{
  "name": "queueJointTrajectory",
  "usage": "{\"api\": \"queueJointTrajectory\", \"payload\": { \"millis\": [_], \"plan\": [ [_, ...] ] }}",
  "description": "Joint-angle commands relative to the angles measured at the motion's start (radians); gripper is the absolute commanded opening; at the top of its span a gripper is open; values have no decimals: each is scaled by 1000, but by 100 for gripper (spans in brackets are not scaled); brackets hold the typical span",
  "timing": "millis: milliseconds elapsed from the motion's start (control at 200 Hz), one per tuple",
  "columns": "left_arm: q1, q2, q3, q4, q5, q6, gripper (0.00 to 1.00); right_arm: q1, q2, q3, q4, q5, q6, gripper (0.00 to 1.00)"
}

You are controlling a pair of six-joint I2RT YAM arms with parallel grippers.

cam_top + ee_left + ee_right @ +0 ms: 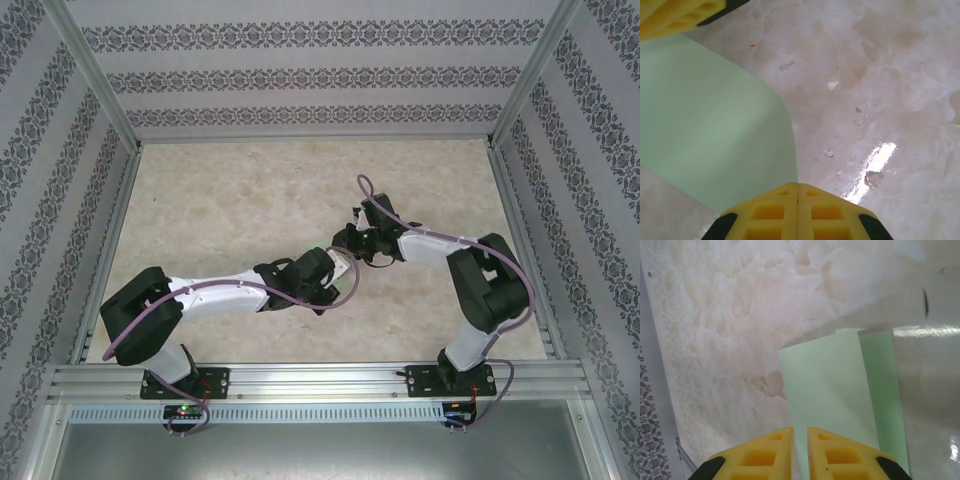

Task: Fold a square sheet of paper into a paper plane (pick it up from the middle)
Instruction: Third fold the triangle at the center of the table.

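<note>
The square sheet of paper [710, 125] is pale green and curves up off the table between the two grippers, near the table's middle [343, 266]. My left gripper [797, 185] is shut, and the sheet's edge runs straight into the seam between its yellow fingers. In the right wrist view the paper [830, 385] shows a folded layer along its right side. My right gripper [800, 430] stands over its far end with its jaws a narrow gap apart, paper showing in the gap. One right finger [675, 15] sits at the sheet's far edge. The two grippers [335, 268] [350, 250] almost meet.
The marbled table [250, 200] has bare surface around both arms. Patterned walls and aluminium posts [100, 90] close it in on the left, back and right. A rail [320, 378] carrying the arm bases runs along the near edge.
</note>
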Motion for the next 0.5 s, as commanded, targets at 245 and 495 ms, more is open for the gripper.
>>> {"api": "queueJointTrajectory", "payload": {
  "millis": [245,495],
  "plan": [
    [81,7,4,9,159,15,0,39,157,120,-176,3,-157,13],
    [146,41,-2,17,229,17,0,47,176,118,-184,5,-167,13]
  ]
}}
